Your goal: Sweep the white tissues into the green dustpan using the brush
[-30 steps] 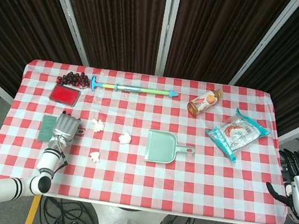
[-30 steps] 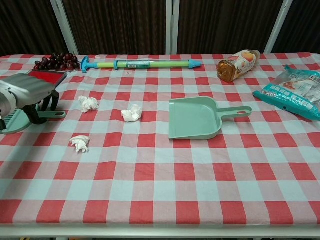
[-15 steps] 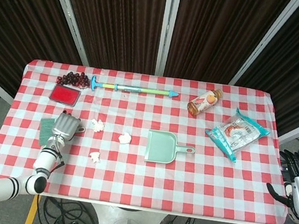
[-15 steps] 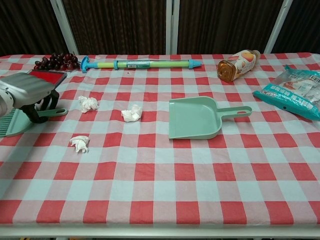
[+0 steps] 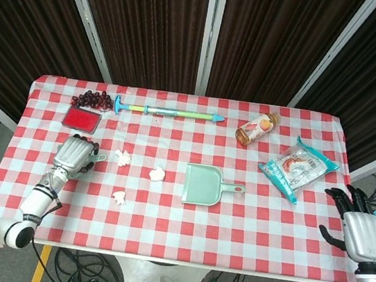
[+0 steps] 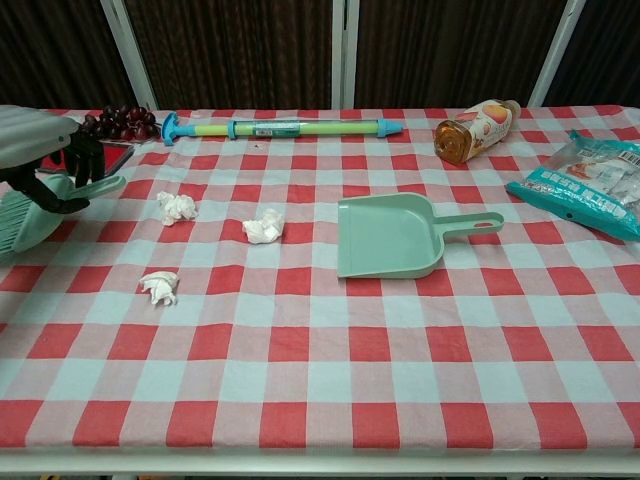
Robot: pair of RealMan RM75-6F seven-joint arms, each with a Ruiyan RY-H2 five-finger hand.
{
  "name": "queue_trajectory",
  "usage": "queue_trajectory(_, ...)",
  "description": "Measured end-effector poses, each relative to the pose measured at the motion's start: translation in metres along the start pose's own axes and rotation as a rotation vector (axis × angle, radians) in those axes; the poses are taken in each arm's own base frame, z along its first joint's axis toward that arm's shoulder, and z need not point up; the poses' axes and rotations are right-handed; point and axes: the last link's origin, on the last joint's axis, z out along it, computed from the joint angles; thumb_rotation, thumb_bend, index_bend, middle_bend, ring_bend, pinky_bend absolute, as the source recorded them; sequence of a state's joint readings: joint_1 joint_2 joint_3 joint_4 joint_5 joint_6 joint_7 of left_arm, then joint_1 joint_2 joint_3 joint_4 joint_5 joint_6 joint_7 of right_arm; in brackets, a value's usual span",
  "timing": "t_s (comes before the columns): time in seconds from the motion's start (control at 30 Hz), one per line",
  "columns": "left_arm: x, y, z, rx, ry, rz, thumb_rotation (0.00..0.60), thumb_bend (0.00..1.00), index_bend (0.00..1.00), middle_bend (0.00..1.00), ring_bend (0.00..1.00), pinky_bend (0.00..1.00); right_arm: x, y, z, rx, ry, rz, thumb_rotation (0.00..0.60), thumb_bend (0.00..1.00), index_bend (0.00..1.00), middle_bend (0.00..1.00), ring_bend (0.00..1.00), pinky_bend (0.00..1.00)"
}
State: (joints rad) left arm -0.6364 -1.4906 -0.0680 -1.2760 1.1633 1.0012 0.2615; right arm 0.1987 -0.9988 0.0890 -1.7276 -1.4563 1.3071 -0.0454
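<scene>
At the far left of the red-and-white checked tablecloth (image 5: 232, 224), the robot's left hand (image 5: 74, 154) grips the pale green plastic brush (image 6: 40, 208). In the chest view its dark fingers (image 6: 80, 160) curl around the brush handle, and the brush looks lifted and tilted, bristle head low at the left edge of that picture. Behind the hand lie a flat red rectangular tray (image 5: 82, 119) and a bunch of dark red grapes (image 5: 92, 98), the grapes touching the tray's back edge.

Right of the hand sit three crumpled white tissues, well apart from one another: one nearest the brush (image 6: 177, 207), one a little nearer the front, and one toward the middle (image 6: 264, 226). None is in the dustpan (all three lie loose on the cloth). Along the back runs a long green-and-blue plastic water pump toy (image 5: 165, 111), lying flat.

The green plastic dustpan (image 6: 390, 236) rests flat at the table's centre, its open mouth facing left toward the tissues and its handle pointing right. Behind it and to the right, a clear plastic bottle of orange drink (image 5: 257, 129) lies on its side. Further right is a teal-edged snack packet (image 5: 298, 168), lying flat.

At the far right, just off the table's edge, the right hand (image 5: 356, 228) hangs with fingers spread and nothing in it.
</scene>
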Motion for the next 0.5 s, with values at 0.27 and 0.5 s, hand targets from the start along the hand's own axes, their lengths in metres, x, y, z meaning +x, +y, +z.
queue_trajectory(0.27, 0.013, -0.006, -0.024, -0.124, 0.08, -0.109, 0.6, 0.41, 0.5, 0.54, 0.41, 0.35, -0.028, -0.051, 0.055, 0.081, -0.097, -0.081, 0.6, 0.24, 0.31, 0.27, 0.0, 0.0)
queue_trajectory(0.5, 0.014, -0.006, -0.033, -0.151, 0.092, -0.142, 0.6, 0.41, 0.5, 0.54, 0.41, 0.35, -0.061, -0.092, 0.095, 0.135, -0.169, -0.111, 0.6, 0.24, 0.31, 0.26, 0.0, 0.0)
